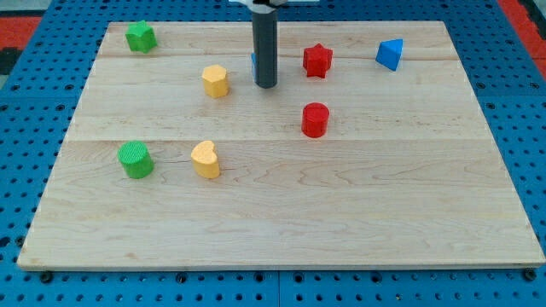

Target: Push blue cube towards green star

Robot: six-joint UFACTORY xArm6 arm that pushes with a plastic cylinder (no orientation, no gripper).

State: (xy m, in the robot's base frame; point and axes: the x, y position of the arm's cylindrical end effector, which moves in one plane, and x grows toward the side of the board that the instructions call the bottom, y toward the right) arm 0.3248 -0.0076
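Note:
The blue cube [253, 62] is almost wholly hidden behind my rod; only a thin blue sliver shows at the rod's left edge. My tip [265, 85] rests on the board right in front of the cube, near the top middle. The green star [141, 37] sits at the board's top left corner, far to the left of the cube and tip.
A yellow hexagon-like block [215, 81] lies left of my tip. A red star [317, 60] and a blue triangular block [390, 54] lie to the right. A red cylinder [315, 119], a yellow heart [206, 159] and a green cylinder [135, 159] lie lower down.

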